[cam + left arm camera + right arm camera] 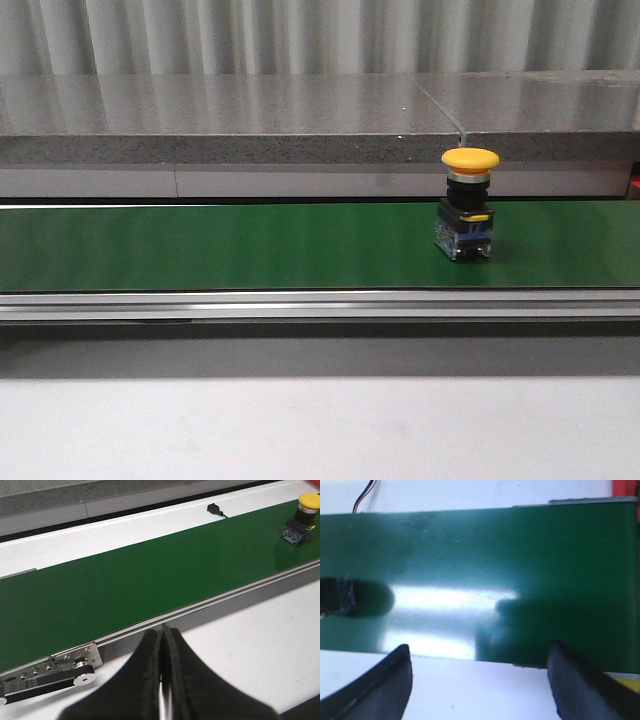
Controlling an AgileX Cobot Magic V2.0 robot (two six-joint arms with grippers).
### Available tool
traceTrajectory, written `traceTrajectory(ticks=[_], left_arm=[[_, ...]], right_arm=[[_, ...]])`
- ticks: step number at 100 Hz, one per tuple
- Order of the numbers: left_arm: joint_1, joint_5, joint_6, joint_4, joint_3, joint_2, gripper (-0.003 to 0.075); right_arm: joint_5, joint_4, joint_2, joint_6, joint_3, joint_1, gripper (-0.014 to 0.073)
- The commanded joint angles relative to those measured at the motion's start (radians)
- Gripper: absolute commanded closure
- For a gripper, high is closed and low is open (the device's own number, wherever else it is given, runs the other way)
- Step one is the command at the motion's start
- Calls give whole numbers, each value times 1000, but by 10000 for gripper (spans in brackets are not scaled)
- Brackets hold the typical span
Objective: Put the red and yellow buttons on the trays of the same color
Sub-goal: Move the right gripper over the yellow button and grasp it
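Observation:
A yellow button [468, 200], with a mushroom cap on a black and blue block, stands upright on the green conveyor belt [220, 245], right of centre. The left wrist view shows the yellow button [302, 516] far along the belt from my left gripper [162, 639], which is shut on nothing over the white table. My right gripper [480, 650] is open and empty over the belt's near edge. A dark blurred block [335, 597], probably the button's base, shows at that picture's edge. No red button is in view. A red strip [626, 490] and a yellow strip [623, 679] may be the trays.
The belt runs between metal rails [320, 303], with a grey stone ledge [250, 120] behind it and white table [320, 430] in front. A belt pulley and bracket [80, 672] sit near my left gripper. A small black part with a wire [214, 509] lies beyond the belt.

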Motion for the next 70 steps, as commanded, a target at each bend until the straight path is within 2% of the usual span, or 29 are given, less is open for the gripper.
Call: traceTrajectory(ticks=[1, 17, 48, 70], left_arm=[[-8, -72, 0, -19, -27, 3, 741], [-8, -72, 0, -19, -27, 3, 741], [-8, -72, 0, -19, -27, 3, 741], [-8, -72, 0, -19, -27, 3, 741]], right_arm=[[2, 6, -29, -33, -25, 42, 34], [22, 11, 5, -75, -41, 112, 34], [165, 11, 162, -157, -166, 240, 34], [140, 13, 240, -182, -215, 283, 34]])
